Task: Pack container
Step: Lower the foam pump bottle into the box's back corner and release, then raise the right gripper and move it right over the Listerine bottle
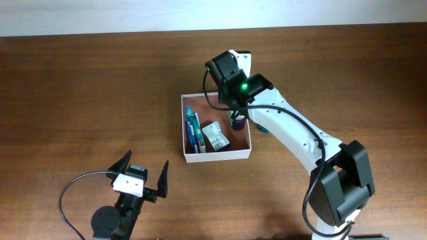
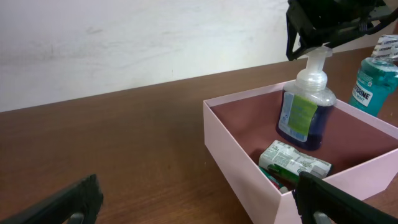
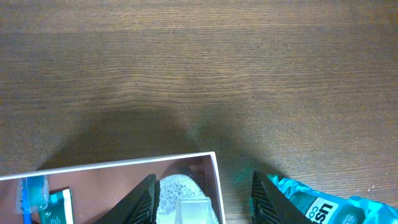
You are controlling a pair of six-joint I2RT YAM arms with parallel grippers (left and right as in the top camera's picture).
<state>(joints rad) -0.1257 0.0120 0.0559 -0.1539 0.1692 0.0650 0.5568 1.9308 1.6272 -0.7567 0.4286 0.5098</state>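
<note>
The container (image 1: 217, 157) is a square white-walled box with a reddish-brown inside, at the table's middle. It also shows in the left wrist view (image 2: 239, 158) and the right wrist view (image 3: 124, 164). A clear pump soap bottle (image 2: 305, 112) with dark blue liquid stands upright in its back right corner. My right gripper (image 1: 236, 110) hovers over the pump head (image 3: 193, 211), open, with a finger on each side and not touching it. It also shows in the right wrist view (image 3: 205, 200). My left gripper (image 1: 142, 175) is open and empty, above the table to the front left of the box.
A teal mouthwash bottle (image 1: 261, 127) stands just outside the box's right wall, close to my right finger (image 3: 317, 208). A green-white packet (image 1: 215, 135) and blue toothbrush items (image 1: 192, 130) lie inside the box. Bare wood surrounds the box.
</note>
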